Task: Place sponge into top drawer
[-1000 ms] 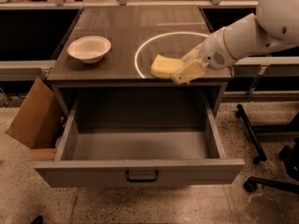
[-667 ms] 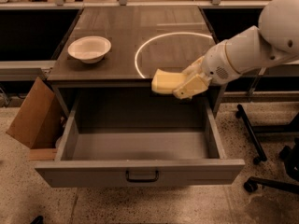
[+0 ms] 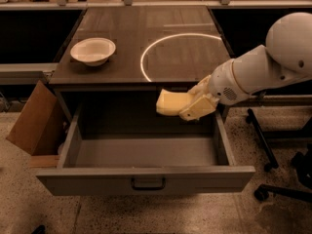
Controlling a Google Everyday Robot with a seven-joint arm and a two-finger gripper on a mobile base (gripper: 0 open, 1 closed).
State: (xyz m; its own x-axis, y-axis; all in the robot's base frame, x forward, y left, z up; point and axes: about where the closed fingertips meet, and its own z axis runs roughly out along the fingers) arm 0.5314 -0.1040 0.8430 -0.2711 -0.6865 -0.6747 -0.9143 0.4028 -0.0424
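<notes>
The pale yellow sponge hangs in the air over the back right part of the open top drawer, just in front of the cabinet top's front edge. My gripper is shut on the sponge's right end, with the white arm reaching in from the right. The drawer is pulled fully out, and its grey front panel with a small dark handle faces me. What I can see of the drawer's floor is bare.
A white bowl sits on the left of the dark cabinet top, next to a white circle mark. A brown cardboard box leans by the drawer's left side. Black chair bases stand at the right.
My gripper has carried the sponge forward off the cabinet top and lower, so it now hangs over the open drawer's back right part.
</notes>
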